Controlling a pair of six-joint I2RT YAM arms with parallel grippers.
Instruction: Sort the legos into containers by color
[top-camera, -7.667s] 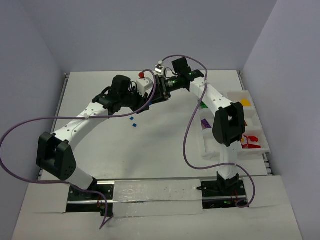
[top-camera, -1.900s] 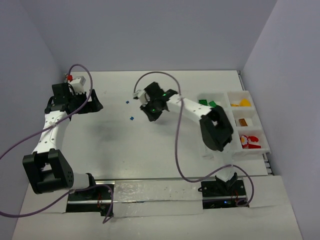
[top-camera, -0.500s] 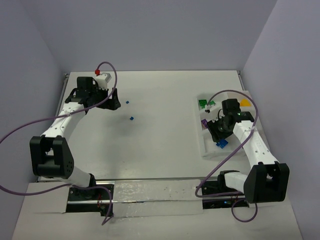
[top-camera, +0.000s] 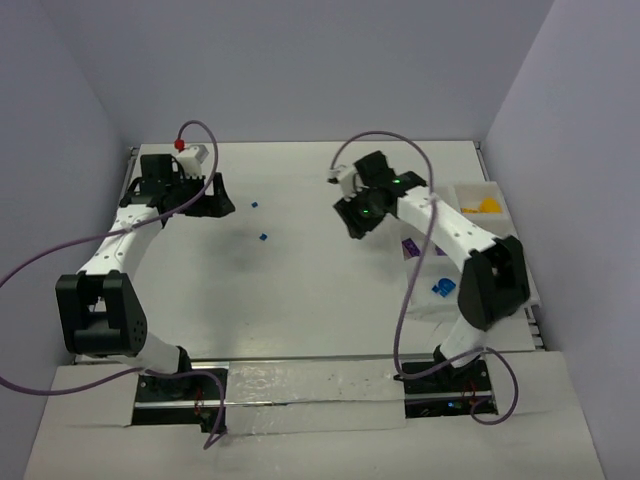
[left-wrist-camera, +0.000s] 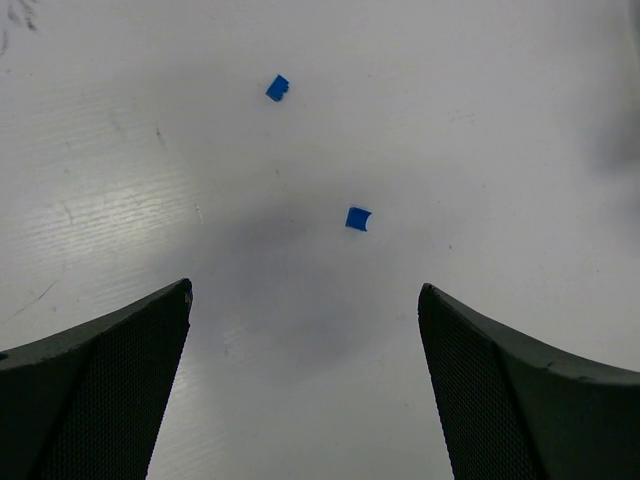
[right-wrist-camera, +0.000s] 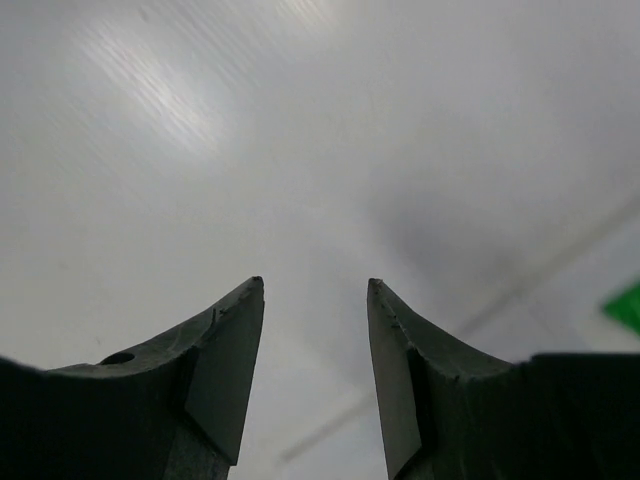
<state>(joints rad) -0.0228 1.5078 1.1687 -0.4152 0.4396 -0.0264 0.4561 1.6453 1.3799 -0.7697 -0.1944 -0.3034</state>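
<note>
1. A yellow brick (top-camera: 487, 205), a purple brick (top-camera: 410, 246) and a blue brick (top-camera: 443, 288) are already lodged in the tray (top-camera: 462, 192).
2. Two loose bricks (left-wrist-camera: 358, 218), both blue, are left on the table, ahead of the left gripper (left-wrist-camera: 305, 290), which is spread wide and empty.
3. The right gripper (right-wrist-camera: 312, 285) is held parted and empty near the tray.

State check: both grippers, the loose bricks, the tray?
left gripper: open, empty
right gripper: open, empty
back blue brick: loose, unsorted
front blue brick: loose, unsorted
tray: partly hidden by right arm; sorted blue brick, purple brick and yellow brick inside
</note>
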